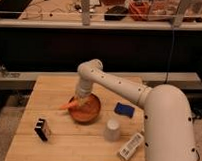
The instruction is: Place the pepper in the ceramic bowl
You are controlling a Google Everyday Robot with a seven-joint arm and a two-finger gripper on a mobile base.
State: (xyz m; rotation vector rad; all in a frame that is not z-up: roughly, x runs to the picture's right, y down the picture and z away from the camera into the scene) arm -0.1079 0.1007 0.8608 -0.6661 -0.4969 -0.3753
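Note:
The round orange-brown ceramic bowl sits near the middle of the wooden table. The slender orange pepper lies across the bowl's left rim, its pointed tip sticking out to the left over the table. My gripper hangs at the end of the white arm just above the bowl's left side, at the pepper's thick end.
A white upturned cup stands right of the bowl toward the front. A blue sponge-like block lies to the right. A small black box is at the front left, a white packet at the front right.

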